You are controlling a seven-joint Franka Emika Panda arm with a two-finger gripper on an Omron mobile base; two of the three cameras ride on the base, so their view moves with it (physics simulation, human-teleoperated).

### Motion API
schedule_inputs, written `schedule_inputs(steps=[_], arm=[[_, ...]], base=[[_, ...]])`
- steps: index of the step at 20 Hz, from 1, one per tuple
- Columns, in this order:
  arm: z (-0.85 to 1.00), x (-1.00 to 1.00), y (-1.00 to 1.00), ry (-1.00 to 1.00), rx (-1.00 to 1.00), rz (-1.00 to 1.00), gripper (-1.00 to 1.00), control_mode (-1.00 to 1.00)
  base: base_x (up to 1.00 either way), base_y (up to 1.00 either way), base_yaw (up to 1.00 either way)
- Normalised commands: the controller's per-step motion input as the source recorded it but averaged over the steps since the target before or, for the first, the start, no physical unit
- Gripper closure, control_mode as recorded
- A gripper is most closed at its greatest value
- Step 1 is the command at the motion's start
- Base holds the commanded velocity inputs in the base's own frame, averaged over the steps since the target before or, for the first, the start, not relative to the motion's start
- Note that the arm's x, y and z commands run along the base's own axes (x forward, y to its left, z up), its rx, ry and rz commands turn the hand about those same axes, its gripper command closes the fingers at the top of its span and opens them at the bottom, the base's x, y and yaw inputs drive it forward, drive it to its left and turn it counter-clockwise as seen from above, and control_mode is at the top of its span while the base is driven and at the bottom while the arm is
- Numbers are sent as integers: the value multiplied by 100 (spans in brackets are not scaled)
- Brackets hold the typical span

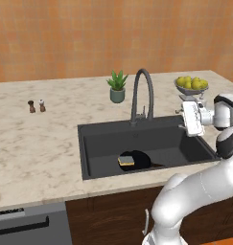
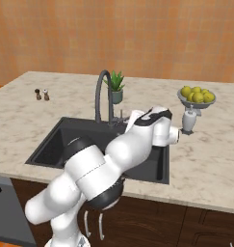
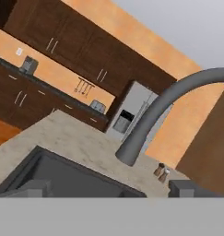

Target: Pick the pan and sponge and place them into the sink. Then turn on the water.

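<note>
The black pan point(image 1: 141, 159) lies on the floor of the dark grey sink point(image 1: 103, 139), near its front wall. The green-topped yellow sponge point(image 1: 126, 160) rests on the pan's left side. The arched faucet point(image 1: 142, 93) stands behind the basin, and no water runs from its spout point(image 3: 132, 154). My gripper point(image 1: 187, 119) hovers above the sink's right end, level with the faucet's base and pointing left toward it. Its fingertips point(image 3: 187, 188) stand wide apart with nothing between them, so it is open. In the right base view my arm hides the pan and sponge.
A potted plant point(image 1: 117, 87) stands behind the faucet. A bowl of yellow fruit point(image 1: 191, 84) and a white soap dispenser point(image 2: 188, 120) sit on the counter right of the sink. Two small shakers point(image 1: 36, 106) stand far left. A dishwasher front point(image 1: 27, 225) lies below the counter.
</note>
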Motion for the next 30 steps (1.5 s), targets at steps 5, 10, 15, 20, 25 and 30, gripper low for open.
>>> schedule_inputs(steps=[5,10,15,20,25,30], arm=[[0,17,0,42,-2,-29,-100,-100],[-17,-3,31,9,0,-54,-100,-100],[-7,3,58,1,0,-56,-100,-100],[0,49,5,15,0,-25,-100,-100],[-1,48,-20,23,2,-5,-100,-100],[-7,23,-49,25,17,0,-100,-100]], base=[[0,0,0],[0,0,0],[0,0,0],[0,0,0],[0,0,0],[0,0,0]])
